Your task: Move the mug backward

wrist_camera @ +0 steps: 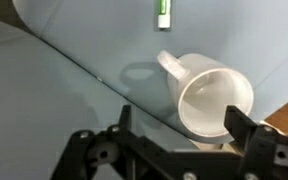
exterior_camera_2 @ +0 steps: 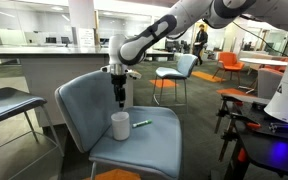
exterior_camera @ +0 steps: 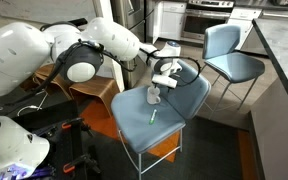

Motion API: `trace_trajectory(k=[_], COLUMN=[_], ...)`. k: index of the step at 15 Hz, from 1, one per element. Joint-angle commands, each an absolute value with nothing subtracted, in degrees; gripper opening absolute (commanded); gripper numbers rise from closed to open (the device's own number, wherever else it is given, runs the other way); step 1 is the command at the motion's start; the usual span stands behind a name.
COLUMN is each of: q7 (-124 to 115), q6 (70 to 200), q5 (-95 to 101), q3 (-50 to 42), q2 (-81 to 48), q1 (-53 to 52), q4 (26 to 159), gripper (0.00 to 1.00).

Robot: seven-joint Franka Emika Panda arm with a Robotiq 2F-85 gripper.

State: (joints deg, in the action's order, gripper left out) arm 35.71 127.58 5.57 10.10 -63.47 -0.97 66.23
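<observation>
The mug (wrist_camera: 212, 98) is a small whitish cup standing upright on the blue-grey chair seat (wrist_camera: 54, 80), with its handle pointing toward the green pen (wrist_camera: 163, 12). It also shows in both exterior views (exterior_camera: 154, 96) (exterior_camera_2: 120, 125). My gripper (wrist_camera: 181, 125) is open and empty. It hangs just above the mug, apart from it, as both exterior views show (exterior_camera: 164, 74) (exterior_camera_2: 119, 97). In the wrist view one finger is over the mug's right rim and the other is left of it. The pen (exterior_camera_2: 142, 124) lies on the seat beside the mug (exterior_camera: 153, 116).
The chair's backrest (exterior_camera_2: 84, 95) rises behind the mug and the seat edge (exterior_camera: 134, 140) drops off at the front. A second blue chair (exterior_camera: 229, 50) stands nearby. A wooden stool (exterior_camera: 94, 88) sits under the arm. A grey table (exterior_camera_2: 4, 100) stands beside the chair.
</observation>
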Motion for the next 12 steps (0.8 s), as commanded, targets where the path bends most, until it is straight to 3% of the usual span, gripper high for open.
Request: trace_trajectory(k=[1, 12], q7=[31.04, 22.80], q6=[118.19, 144.10], q5=[2.87, -4.13], q3=[10.59, 11.46], q2=[-57.62, -44.16], q1=[-0.10, 1.09], q4=[69.41, 91.31], gripper=[1.00, 1.00])
